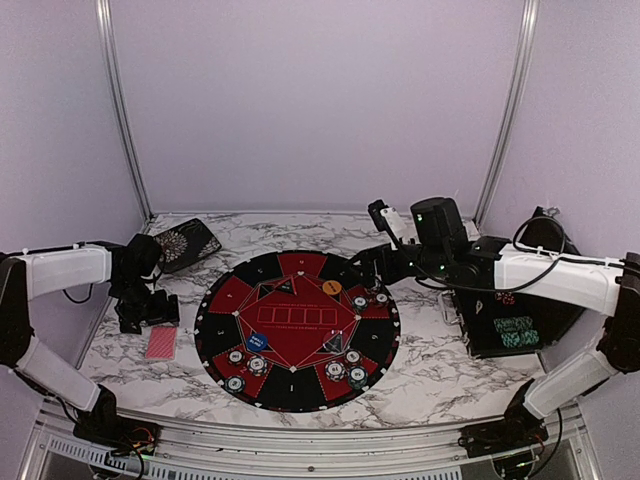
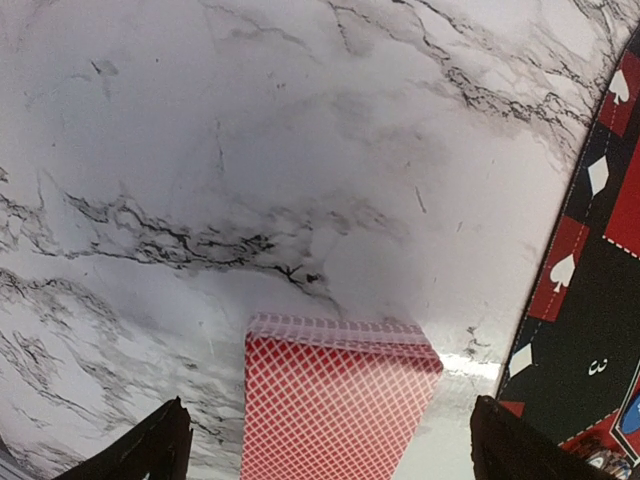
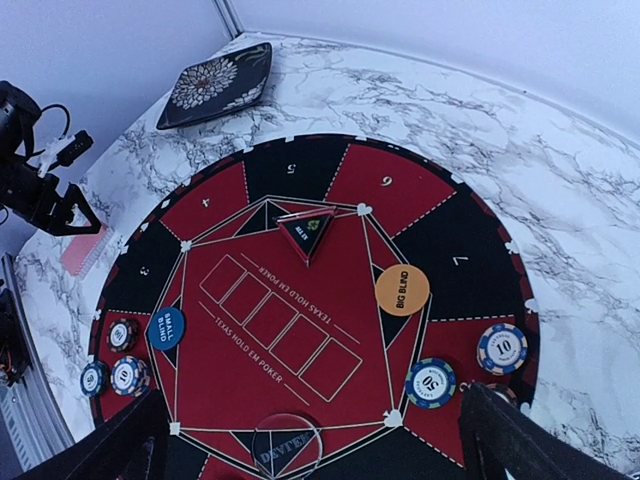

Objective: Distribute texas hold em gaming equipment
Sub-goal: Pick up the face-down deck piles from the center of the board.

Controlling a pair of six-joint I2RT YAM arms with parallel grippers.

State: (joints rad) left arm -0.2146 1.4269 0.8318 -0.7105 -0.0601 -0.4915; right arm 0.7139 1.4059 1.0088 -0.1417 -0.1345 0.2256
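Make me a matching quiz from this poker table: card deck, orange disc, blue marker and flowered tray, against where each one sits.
Things: 1 card deck; 2 orange disc; 3 blue marker; 4 flowered tray.
Places: A far left corner of the table; B on the mat, far right part; C bare table left of the mat; D on the mat, near left part.
Pairs: 1-C, 2-B, 3-D, 4-A.
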